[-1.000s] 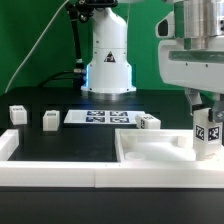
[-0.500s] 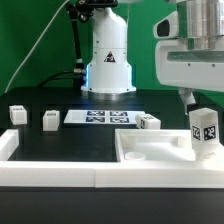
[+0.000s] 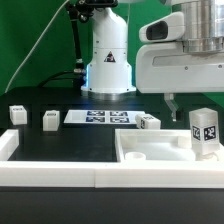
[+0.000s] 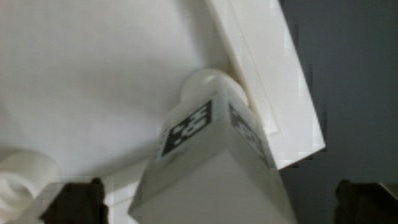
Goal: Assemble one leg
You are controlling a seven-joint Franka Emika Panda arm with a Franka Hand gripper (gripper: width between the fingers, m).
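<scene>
The leg (image 3: 204, 133), a small white block with a marker tag on its face, stands upright in the right corner of the large white square tray-like part (image 3: 150, 143). My gripper (image 3: 188, 103) hangs open around its top, a finger on either side, not touching it. In the wrist view the leg (image 4: 210, 150) rises between my two dark fingertips (image 4: 75, 200), with gaps on both sides, and my gripper (image 4: 217, 207) holds nothing.
Three more small white legs lie on the black table, at the exterior view's left (image 3: 16, 114), beside it (image 3: 51, 120) and near the tray-like part (image 3: 149, 121). The marker board (image 3: 100, 117) lies behind. A white rail (image 3: 60, 172) runs along the front. The robot base (image 3: 108, 60) stands at the back.
My gripper opened and let go of the leg. The leg stays standing in the tray-like part's corner.
</scene>
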